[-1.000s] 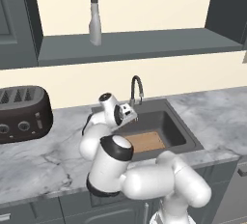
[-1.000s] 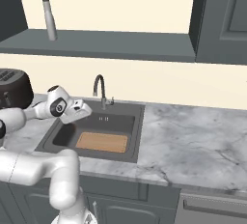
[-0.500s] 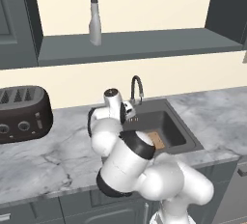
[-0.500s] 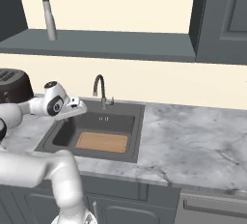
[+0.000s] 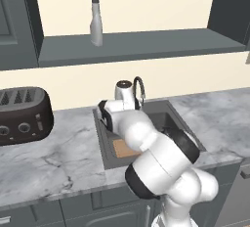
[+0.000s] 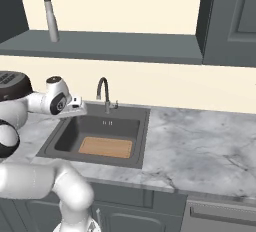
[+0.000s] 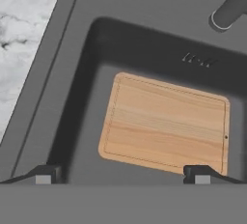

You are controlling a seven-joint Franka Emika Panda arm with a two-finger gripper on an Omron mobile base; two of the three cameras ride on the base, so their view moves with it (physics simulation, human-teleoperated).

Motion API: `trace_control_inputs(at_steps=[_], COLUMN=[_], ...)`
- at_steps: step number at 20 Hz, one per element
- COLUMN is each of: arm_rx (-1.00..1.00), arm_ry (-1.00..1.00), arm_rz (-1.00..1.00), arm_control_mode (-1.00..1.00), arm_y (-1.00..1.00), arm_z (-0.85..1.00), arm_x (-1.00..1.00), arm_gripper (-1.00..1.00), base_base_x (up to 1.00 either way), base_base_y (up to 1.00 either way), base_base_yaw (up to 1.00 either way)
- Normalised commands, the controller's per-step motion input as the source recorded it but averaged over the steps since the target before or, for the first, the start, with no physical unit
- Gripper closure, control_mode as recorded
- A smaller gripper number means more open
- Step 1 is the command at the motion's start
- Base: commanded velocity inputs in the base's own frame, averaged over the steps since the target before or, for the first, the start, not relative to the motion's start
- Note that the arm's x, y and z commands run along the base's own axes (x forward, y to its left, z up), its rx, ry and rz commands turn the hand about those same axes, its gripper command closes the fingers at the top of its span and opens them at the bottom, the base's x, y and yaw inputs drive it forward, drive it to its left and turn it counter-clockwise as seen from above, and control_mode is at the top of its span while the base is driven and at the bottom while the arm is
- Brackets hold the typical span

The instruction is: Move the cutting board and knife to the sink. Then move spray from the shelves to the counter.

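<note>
Cutting board (image 7: 166, 128) lies flat in sink (image 7: 72, 63), long axis across the basin.

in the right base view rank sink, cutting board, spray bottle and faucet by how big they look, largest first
1. sink, widest by far
2. cutting board, lying flat in the basin
3. spray bottle, farther back on the shelf but clearly taller than the faucet
4. faucet

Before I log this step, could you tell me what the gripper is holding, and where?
Nothing. The gripper is open and empty above the sink, where the cutting board lies flat.
</note>
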Motion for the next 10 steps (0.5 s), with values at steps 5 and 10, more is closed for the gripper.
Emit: trace_control_inputs(at_steps=[5,10], arm_rx=[0.09,0.03], arm_ry=[0.0,-0.03], arm_rz=[0.0,0.0], arm_control_mode=[-1.0,-1.0], arm_y=[-0.14,-0.27], arm_z=[0.37,0.29], arm_x=[-0.53,-0.55], arm_gripper=[-1.0,-1.0], base_base_x=[0.0,0.0], base_base_y=[0.0,0.0], base_base_yaw=[0.0,0.0])
